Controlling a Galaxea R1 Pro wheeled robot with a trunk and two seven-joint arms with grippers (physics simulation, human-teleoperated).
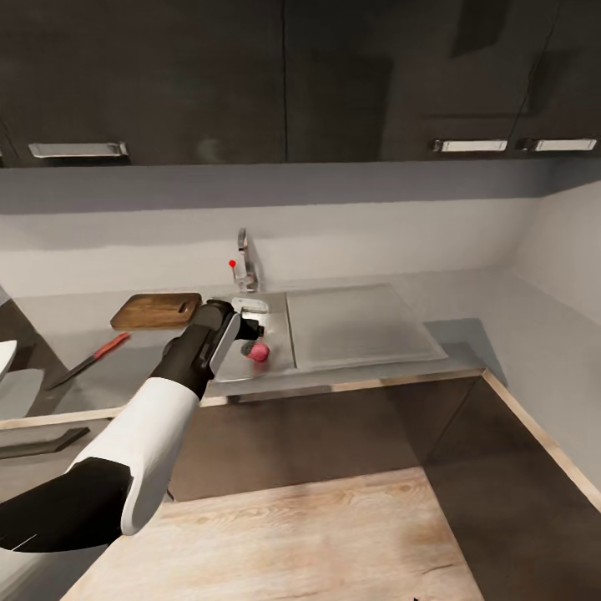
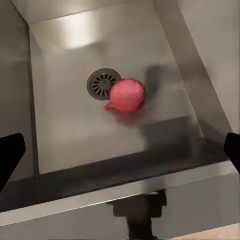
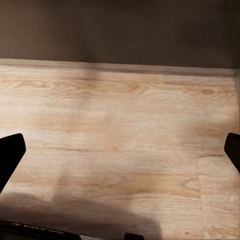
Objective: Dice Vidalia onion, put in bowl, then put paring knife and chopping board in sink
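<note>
The Vidalia onion, small and pinkish-red, lies on the floor of the steel sink beside the round drain. My left gripper hangs open just above the basin, with the onion ahead of its spread fingers and apart from them. The dark wooden chopping board rests on the grey countertop left of the sink. In front of it lies the paring knife, red-handled with a dark blade. The white bowl is cut off at the far left edge. My right gripper is open over the wood floor.
A chrome tap with a red knob stands behind the basin. The flat drainboard lies right of it. Black upper cabinets hang above. The counter turns a corner at the right. Light wood floor lies below.
</note>
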